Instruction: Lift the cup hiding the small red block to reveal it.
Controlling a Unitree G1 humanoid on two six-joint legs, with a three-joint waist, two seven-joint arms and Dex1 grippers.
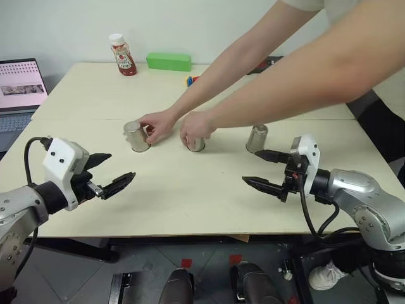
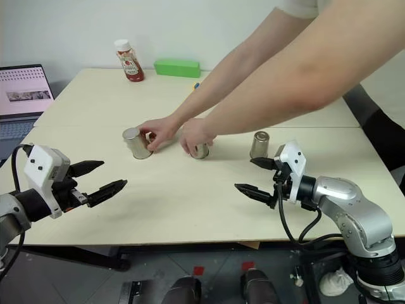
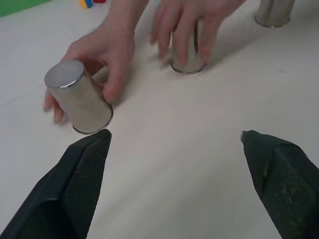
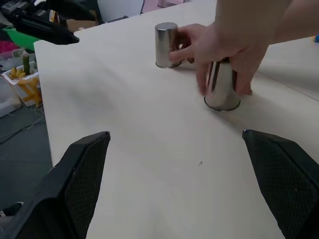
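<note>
3 cups (image 1: 135, 136) on table (image 1: 190, 196), block unseen, presumably under 1 | person's hands (image 1: 158, 125) on 2 cups | both grippers (image 1: 109, 172) (image 1: 266, 170) spread wide, empty | risk: identical cups, losing track meant lifting wrong one.

Two black fingers (image 4: 75, 194) stand wide apart over the table (image 4: 149, 164); a person's hand (image 4: 234, 45) grips one inverted cup (image 4: 222, 87); another cup (image 4: 166, 45) stands just beyond.

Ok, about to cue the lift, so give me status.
Both grippers open, left and right, holding nothing. Three cups upside down on the table. Person's hands on the left cup and middle cup; right cup free.
</note>
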